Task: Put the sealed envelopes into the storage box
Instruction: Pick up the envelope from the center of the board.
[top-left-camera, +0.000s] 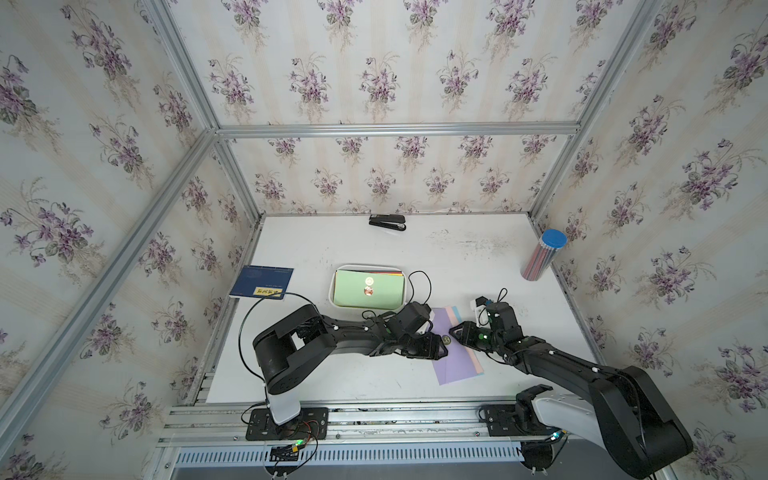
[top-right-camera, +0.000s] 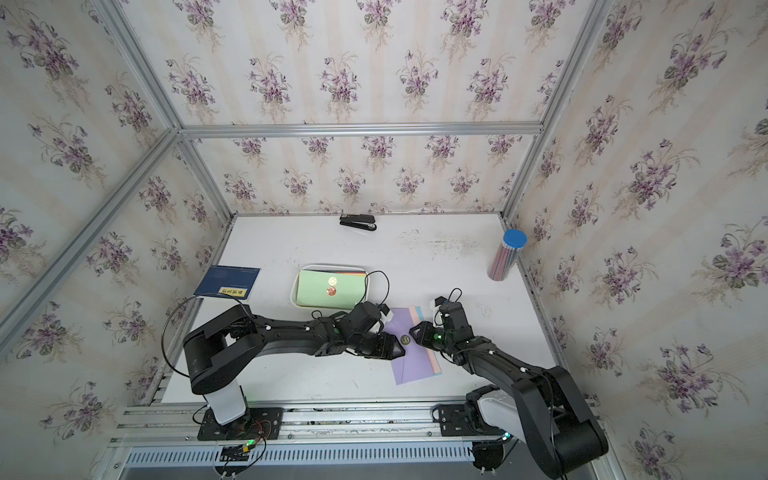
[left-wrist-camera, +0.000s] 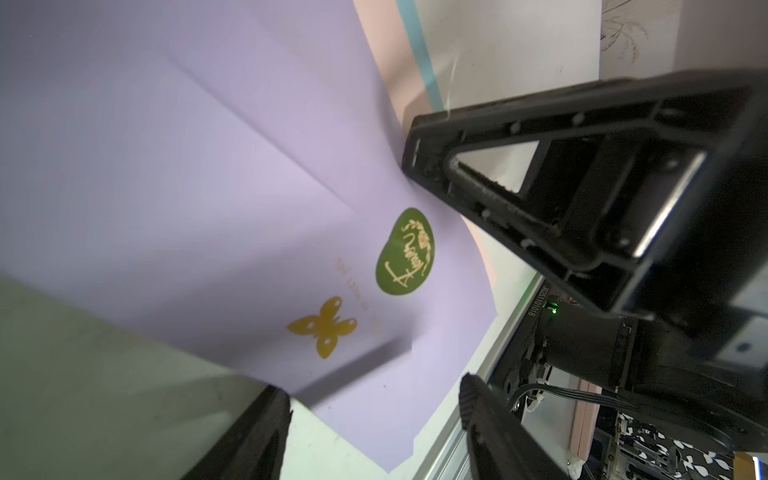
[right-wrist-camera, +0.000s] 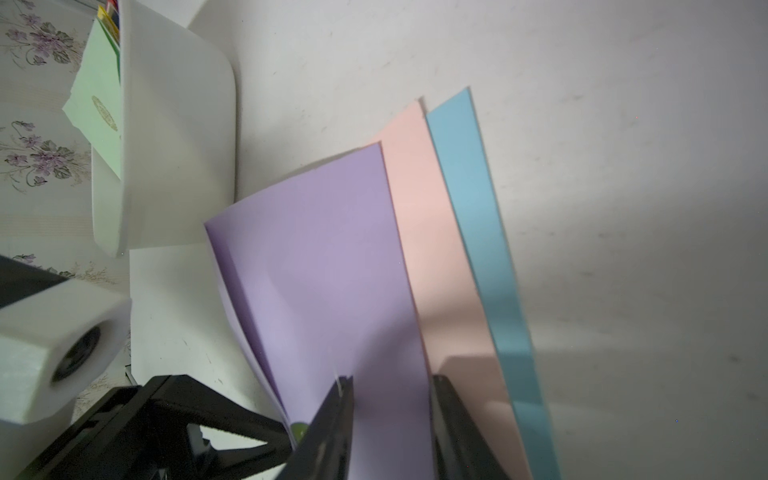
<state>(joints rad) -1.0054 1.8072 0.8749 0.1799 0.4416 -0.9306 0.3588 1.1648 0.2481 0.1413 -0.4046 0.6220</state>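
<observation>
Nearest to the lens, in the left wrist view, the two black fingers of the left claw (left-wrist-camera: 376, 388) stand wide apart and clamp nothing. The near edge of the lilac paper envelope (left-wrist-camera: 166, 166) shows in the gap, not pinched. I judge that this claw waits there to take the edge as it rises.

On the opposite long side of the same envelope sits the right claw (right-wrist-camera: 390, 380). Its fingers keep a narrow gap in which lilac paper shows, so it is not clamped either. Its push seems to be why the sheet bows up from the white surface (top-left-camera: 332, 374).

The left wrist view shows the green oval seal sticker (left-wrist-camera: 405, 251) and the gold butterfly print (left-wrist-camera: 322, 326). The right wrist view shows the pink paper envelope (right-wrist-camera: 415, 208) and the light blue paper envelope (right-wrist-camera: 469, 208), fanned flat under the lilac one.

In both top views the shallow white plastic storage box (top-left-camera: 331, 291) (top-right-camera: 293, 291) lies just behind the claws. A pale green envelope (top-left-camera: 353, 291) is on top inside it, and three envelopes lie outside.
</observation>
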